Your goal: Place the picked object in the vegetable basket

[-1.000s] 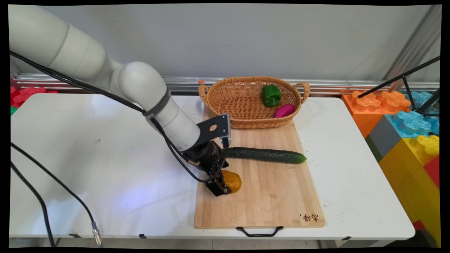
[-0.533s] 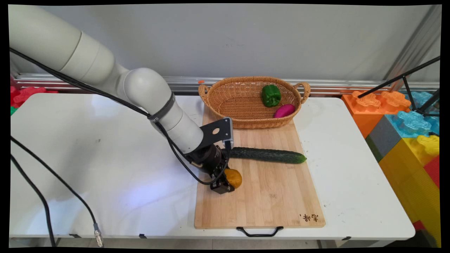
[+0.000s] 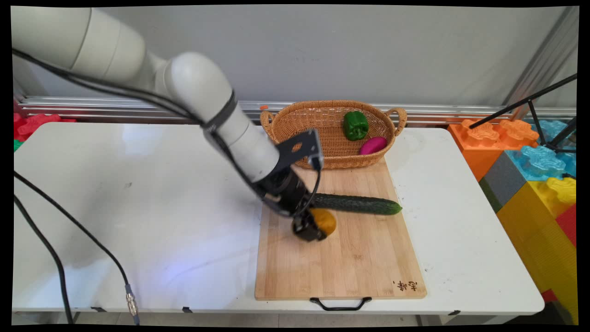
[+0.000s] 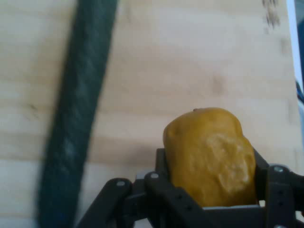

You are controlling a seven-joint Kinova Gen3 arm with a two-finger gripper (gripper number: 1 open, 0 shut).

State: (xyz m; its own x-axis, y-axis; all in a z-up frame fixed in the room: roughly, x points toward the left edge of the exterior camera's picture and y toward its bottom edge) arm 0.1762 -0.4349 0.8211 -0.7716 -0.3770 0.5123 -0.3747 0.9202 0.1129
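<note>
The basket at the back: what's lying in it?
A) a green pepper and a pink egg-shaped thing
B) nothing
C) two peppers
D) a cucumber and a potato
A: the wicker basket holds a green pepper and a pink egg-shaped thing, side by side.

The arm is stretched down from the upper left. The gripper [image 3: 318, 229] is closed around something, held slightly above the surface.

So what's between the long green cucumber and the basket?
Nothing but bare cutting board. The main view shows only wood between the cucumber and the basket.
</note>
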